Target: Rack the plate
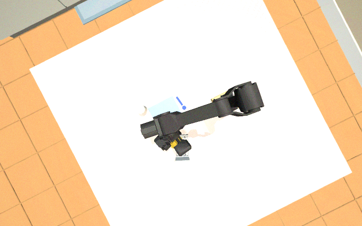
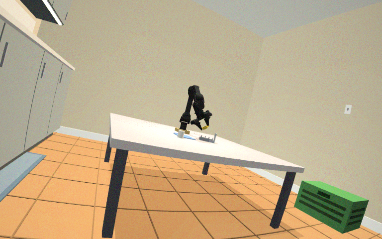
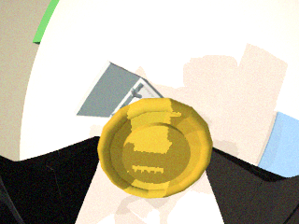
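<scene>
A round yellow plate (image 1: 174, 144) (image 2: 205, 127) (image 3: 156, 149) with a raised rim is held above the table, tilted, near the centre of each frame. Below it, the grey dish rack (image 1: 182, 158) (image 2: 207, 139) (image 3: 106, 91) sits partly hidden in the top and wrist views.
</scene>
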